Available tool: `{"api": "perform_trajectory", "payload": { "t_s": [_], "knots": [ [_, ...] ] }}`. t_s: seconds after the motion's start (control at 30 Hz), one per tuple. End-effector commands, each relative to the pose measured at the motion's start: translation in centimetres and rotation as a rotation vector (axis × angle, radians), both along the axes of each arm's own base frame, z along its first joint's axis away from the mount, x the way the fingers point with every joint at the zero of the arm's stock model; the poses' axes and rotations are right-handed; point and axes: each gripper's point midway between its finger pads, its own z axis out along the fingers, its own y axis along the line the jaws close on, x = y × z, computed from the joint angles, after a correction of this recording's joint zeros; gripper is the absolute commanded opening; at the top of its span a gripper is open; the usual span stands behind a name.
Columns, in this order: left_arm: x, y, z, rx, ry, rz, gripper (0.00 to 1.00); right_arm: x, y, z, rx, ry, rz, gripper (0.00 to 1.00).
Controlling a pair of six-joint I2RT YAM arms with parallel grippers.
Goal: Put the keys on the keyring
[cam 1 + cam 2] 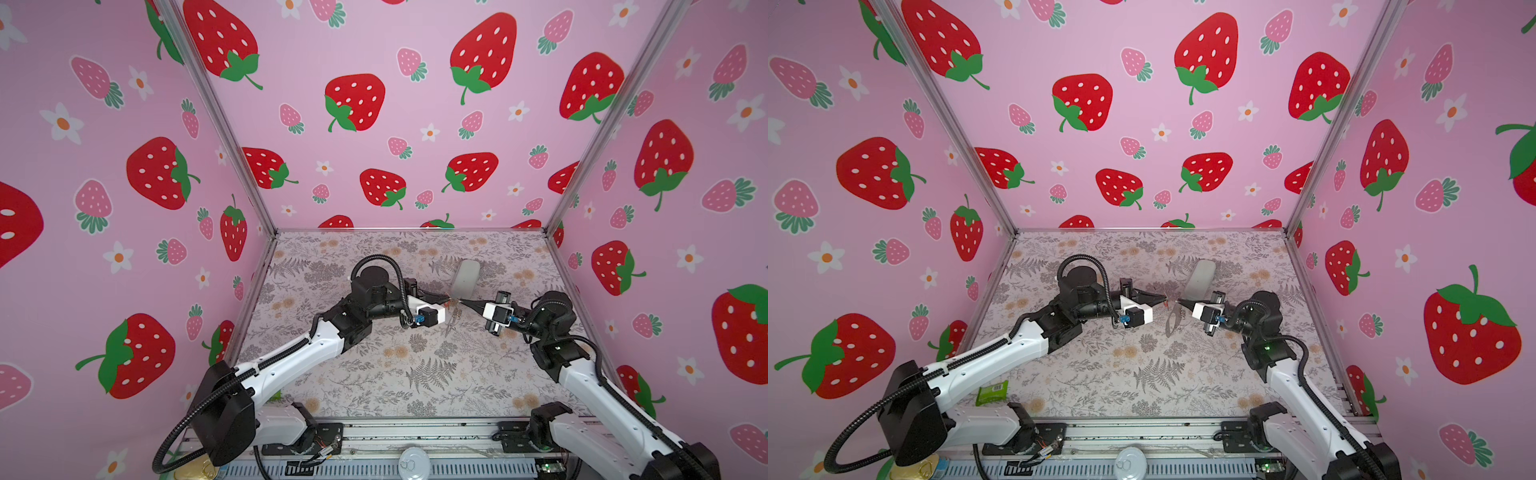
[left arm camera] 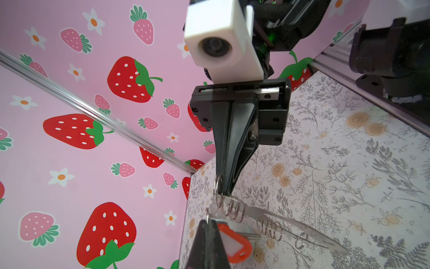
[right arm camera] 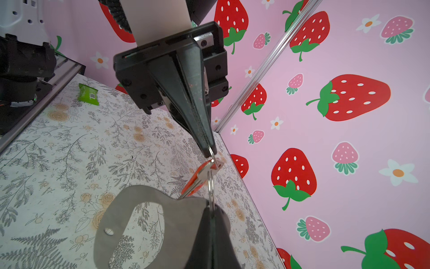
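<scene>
Pink walls [image 1: 374, 124] printed with strawberries and white flowers enclose the cell on three sides, joined by a silver frame [image 1: 409, 229]. The floor is a pale mat [image 1: 374, 374] with grey ferns and tan blossoms. A pale green case [image 1: 466, 276] lies on the mat toward the back wall. A green packet [image 1: 992, 392] lies well away from the case, by the left arm's base. Both arms reach in, and their tips nearly meet in the air just in front of the case's near end. The left gripper [image 3: 209, 150] has its jaws pressed together on the small ring of the keys [image 2: 235, 242], whose red tag with its white window hangs beneath. The right gripper [image 2: 225, 192] is likewise clamped tight, pinching a silver ring of the keyring [image 3: 139, 193]. Its taupe strap hangs below on the side away from the case, threaded with small rings [image 2: 270, 229]. The key's ring and the keyring's top ring nearly touch between the two tips. They are not linked. Whether the strap's lower end reaches the mat cannot be told.
</scene>
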Motion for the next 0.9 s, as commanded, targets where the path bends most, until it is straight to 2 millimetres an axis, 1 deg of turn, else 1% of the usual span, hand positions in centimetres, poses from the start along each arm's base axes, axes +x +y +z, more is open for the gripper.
{"api": "perform_trajectory", "payload": {
  "t_s": [0.0, 0.47, 0.67, 0.7, 0.87],
  "knots": [
    [-0.49, -0.33, 0.87, -0.021, -0.041, -0.033, 0.00, -0.56, 0.18, 1.80, 0.021, -0.053, 0.036, 0.00],
    [-0.98, -0.75, 0.69, -0.015, -0.044, -0.050, 0.00, -0.65, 0.27, 2.06, 0.030, -0.052, 0.039, 0.01],
    [-1.23, -0.69, 1.02, -0.022, -0.053, -0.054, 0.00, -0.51, 0.22, 2.15, 0.035, -0.048, 0.030, 0.00],
    [-1.27, -0.70, 1.01, -0.022, -0.053, -0.055, 0.00, -0.10, 0.43, 1.56, 0.027, -0.026, 0.033, 0.00],
    [-1.46, -0.69, 1.18, -0.024, -0.057, -0.059, 0.00, 0.08, 0.52, 1.40, 0.028, -0.010, 0.035, 0.00]
  ]
}}
